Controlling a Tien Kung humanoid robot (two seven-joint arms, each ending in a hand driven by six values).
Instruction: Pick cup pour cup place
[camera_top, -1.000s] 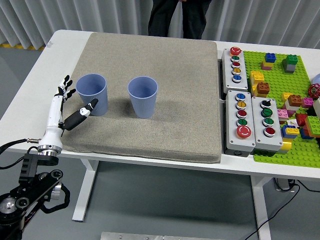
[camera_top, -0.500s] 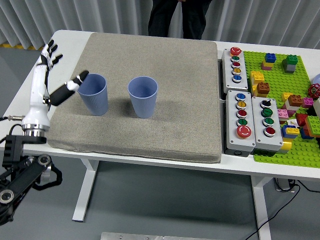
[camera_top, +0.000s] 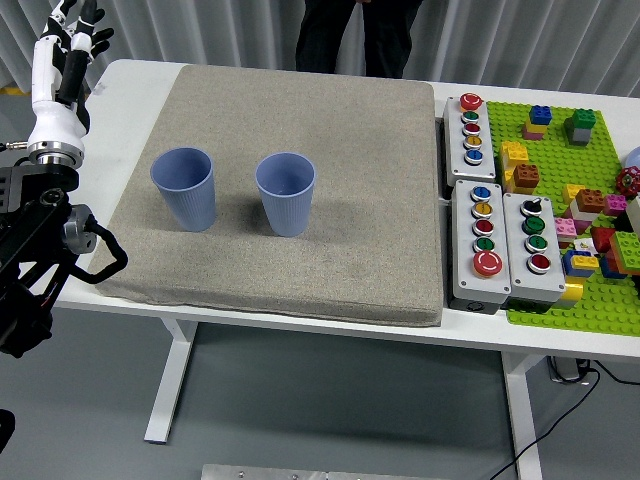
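Left hand (camera_top: 62, 55) raised, fingers loosely spread, empty | cups (camera_top: 184, 188) apart, mid-mat (camera_top: 380, 200)

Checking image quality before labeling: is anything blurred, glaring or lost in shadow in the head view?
Head view: lighting is even and soft; the left blue cup and right blue cup are sharp and cast faint shadows to their right on the grey mat. No strong glare. The left hand, at the picture's top-left corner, looks slightly soft.

One high head view looks forward and down over the table (camera_top: 300, 325).
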